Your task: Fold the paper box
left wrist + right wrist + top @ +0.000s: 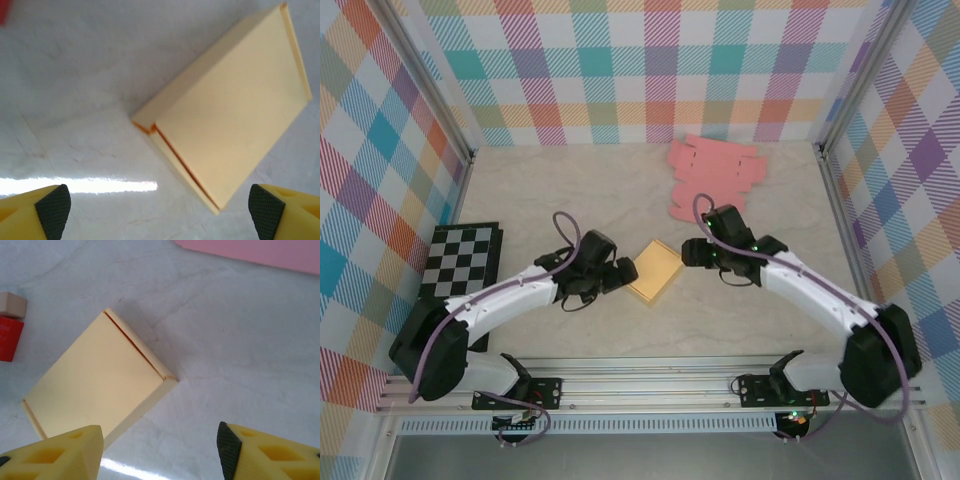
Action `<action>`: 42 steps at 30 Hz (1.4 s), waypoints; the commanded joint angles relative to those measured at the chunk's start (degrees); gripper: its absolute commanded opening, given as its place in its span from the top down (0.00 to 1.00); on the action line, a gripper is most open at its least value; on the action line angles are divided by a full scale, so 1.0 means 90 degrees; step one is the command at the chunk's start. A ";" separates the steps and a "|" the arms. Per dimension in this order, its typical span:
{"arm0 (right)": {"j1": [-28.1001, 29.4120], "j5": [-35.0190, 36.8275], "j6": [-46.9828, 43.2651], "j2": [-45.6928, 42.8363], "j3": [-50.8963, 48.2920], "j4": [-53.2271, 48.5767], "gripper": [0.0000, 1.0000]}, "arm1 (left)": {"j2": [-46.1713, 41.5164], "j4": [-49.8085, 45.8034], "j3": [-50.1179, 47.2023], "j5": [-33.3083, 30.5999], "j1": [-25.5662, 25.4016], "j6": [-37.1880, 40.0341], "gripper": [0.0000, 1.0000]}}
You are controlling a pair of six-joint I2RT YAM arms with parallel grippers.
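A pale yellow paper box [655,270] lies closed and flat on the marble table between the two arms. In the left wrist view the box [235,110] sits ahead and to the right, free of the pads. My left gripper [623,271] [159,215] is just left of it, open and empty. My right gripper [691,252] [161,452] is just right of the box [100,380], also open, with bare table between its fingers; its left finger [65,455] overlaps the box's near corner in the picture, and I cannot tell whether it touches.
A stack of flat pink paper sheets [713,178] [260,250] lies at the back right. A checkerboard [463,258] rests near the left wall. A red block [10,337] and a wooden block [12,304] sit to the left of the box. Plaid walls enclose the table.
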 commanded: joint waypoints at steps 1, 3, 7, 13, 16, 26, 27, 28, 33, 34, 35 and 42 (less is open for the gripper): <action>-0.0100 -0.0988 -0.1609 0.0869 0.0491 0.0366 0.37 | 0.0100 0.1416 -0.0479 0.0179 -0.0209 -0.0972 0.04; -0.0140 -0.1150 -0.1930 0.1415 0.0801 0.0427 0.36 | 0.0384 0.2114 -0.0591 0.0322 -0.0226 -0.1208 0.04; -0.0272 -0.1467 -0.2386 0.2395 0.1375 0.0319 0.35 | 0.0989 0.2852 -0.0476 0.0324 -0.0313 -0.1538 0.04; -0.0297 -0.1521 -0.2659 0.3035 0.1730 0.0184 0.35 | 0.1446 0.2883 -0.0252 0.0010 -0.0330 -0.1493 0.10; -0.0326 -0.1548 -0.2616 0.3159 0.1732 0.0206 0.36 | 0.1809 0.2941 -0.0055 0.0086 -0.0307 -0.1418 0.17; -0.0674 -0.2016 -0.1618 0.3045 0.1342 0.0805 0.51 | 0.2993 0.2510 0.1344 0.0365 0.0276 -0.0686 0.28; -0.0696 -0.2065 -0.1476 0.3077 0.1374 0.0881 0.52 | 0.3157 0.2379 0.1570 0.0415 0.0373 -0.0507 0.28; -0.0707 -0.2106 -0.1362 0.3137 0.1451 0.0934 0.53 | 0.3362 0.2244 0.1823 0.0467 0.0482 -0.0325 0.28; -0.0706 -0.1989 -0.0805 0.3550 0.1987 0.1029 0.55 | 0.4315 0.1912 0.2884 0.0786 0.1015 0.0250 0.29; -0.0707 -0.1884 -0.0676 0.3654 0.2131 0.1032 0.55 | 0.4502 0.1831 0.3129 0.0855 0.1142 0.0423 0.30; -0.0707 -0.1820 -0.0541 0.3773 0.2285 0.1039 0.55 | 0.4685 0.1669 0.3433 0.0867 0.1264 0.0595 0.30; -0.0690 -0.1983 0.0105 0.4906 0.3708 0.0889 0.55 | 0.5738 0.0290 0.5486 0.1050 0.1963 0.1652 0.30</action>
